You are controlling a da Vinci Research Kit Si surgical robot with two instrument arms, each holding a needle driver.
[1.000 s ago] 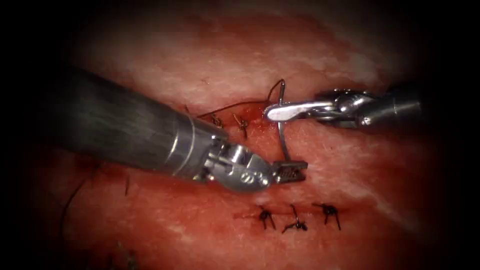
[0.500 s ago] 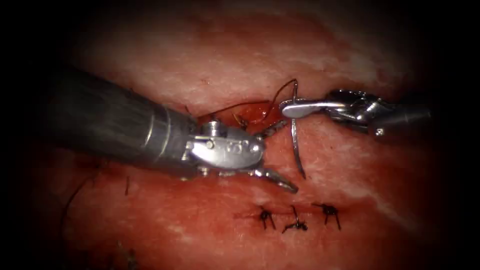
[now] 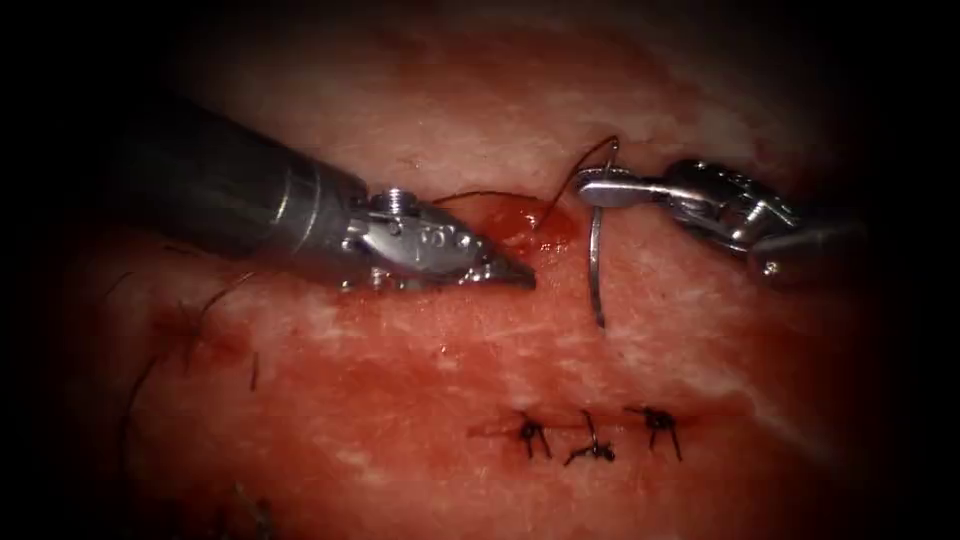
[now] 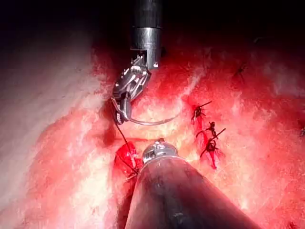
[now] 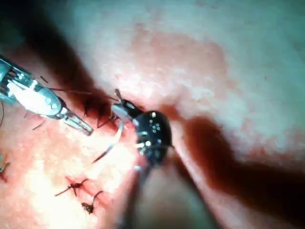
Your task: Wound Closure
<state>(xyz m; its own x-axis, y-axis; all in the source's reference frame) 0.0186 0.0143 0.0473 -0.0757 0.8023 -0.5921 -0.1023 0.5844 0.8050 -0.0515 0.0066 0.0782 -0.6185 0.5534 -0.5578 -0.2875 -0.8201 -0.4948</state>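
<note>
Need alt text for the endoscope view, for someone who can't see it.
The right arm's tool holds the curved steel needle near its thread end, clear of the red pork tissue. Dark thread runs left to the cut, beside the left arm's shut, empty tool.

Right end effector (image 4: 122,109) clamps needle (image 4: 155,121) end.

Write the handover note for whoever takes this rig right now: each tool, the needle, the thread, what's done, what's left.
Right tool: shut on the curved steel needle near its thread end; the needle hangs free above the tissue, not in it.
Left tool: shut, holding nothing, tip just left of the needle.
Dark thread: runs from the needle's end to the red, wet open cut.
Done: three knotted black stitches on the lower cut of the pork-belly tissue.
Left: the upper cut is still open here.
</note>
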